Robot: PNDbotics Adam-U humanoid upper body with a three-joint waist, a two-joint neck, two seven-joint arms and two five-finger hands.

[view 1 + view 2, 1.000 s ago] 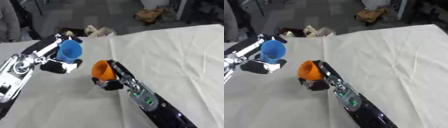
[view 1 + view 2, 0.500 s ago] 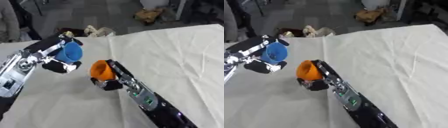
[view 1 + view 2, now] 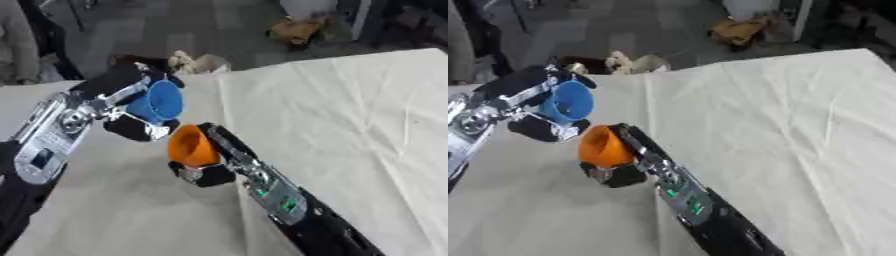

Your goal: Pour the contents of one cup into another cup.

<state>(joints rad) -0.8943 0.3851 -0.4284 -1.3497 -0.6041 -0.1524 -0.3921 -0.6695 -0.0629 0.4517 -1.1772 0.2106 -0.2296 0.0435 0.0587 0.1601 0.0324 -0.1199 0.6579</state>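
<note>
I have the blue cup [image 3: 157, 102] in my left hand [image 3: 131, 112], its fingers curled round the cup's body; the cup is tipped well over on its side, mouth turned toward the right and slightly up, held up off the table [image 3: 350, 115]; I cannot see anything inside it or coming out of it. The left arm comes in from the lower left, black with a silver plate along the forearm.

My right hand [image 3: 206, 167] grasps the orange cup [image 3: 191, 146], fingers wrapped round it from the right and below; this cup is also tilted, its open mouth facing up and to the left, toward the blue one. The two cups sit just beside each other, the blue rim above and to the left of the orange rim; whether the rims touch I cannot tell. The right forearm runs down to the lower right corner, black, with small green lights showing on it.

The table is covered with a pale cream cloth [image 3: 780, 125], creased in long folds; both cups are over its left part. Beyond the far edge of the table, on the grey floor, lies a small pale crumpled thing [image 3: 636, 62], and farther back a brownish bundle [image 3: 302, 30].
</note>
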